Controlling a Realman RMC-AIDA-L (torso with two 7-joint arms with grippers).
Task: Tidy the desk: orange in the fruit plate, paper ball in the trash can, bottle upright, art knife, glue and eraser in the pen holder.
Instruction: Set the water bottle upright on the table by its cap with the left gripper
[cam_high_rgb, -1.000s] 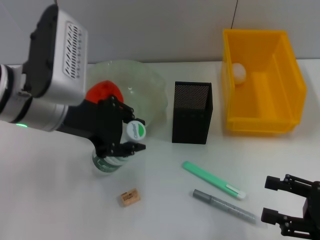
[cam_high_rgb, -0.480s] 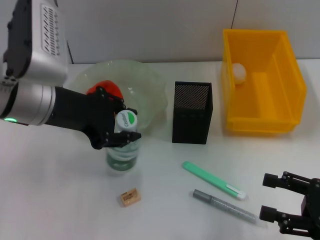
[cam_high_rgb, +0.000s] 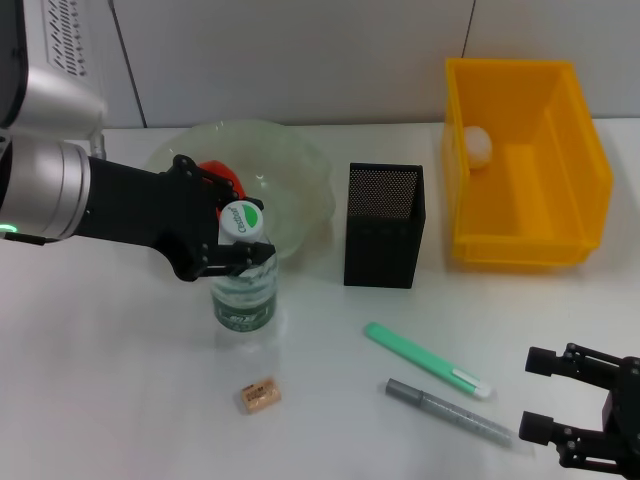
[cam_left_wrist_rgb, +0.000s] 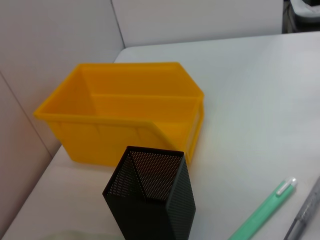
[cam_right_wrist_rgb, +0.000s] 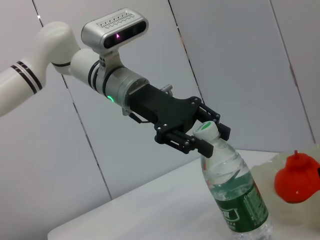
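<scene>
With the orange (cam_high_rgb: 215, 176) in the fruit plate (cam_high_rgb: 290, 160) and the paper ball (cam_high_rgb: 480, 145) in the trash can (cam_high_rgb: 580, 170), the left hand (cam_high_rgb: 238, 248) grips the nearly upright bottle (cam_high_rgb: 243, 285) by its neck, while the eraser (cam_high_rgb: 260, 396) lies on the worktop (cam_high_rgb: 120, 400) and the right hand (cam_high_rgb: 540, 395) waits wide open.

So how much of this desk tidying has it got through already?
Done, by the look of it: the orange sits in the fruit plate, and the paper ball is in the trash can. In hand: the left gripper has its jaws closed around the bottle neck, nearly upright. Left: the eraser, green pen and grey pen lie outside the pen holder. The right gripper waits open.
</scene>
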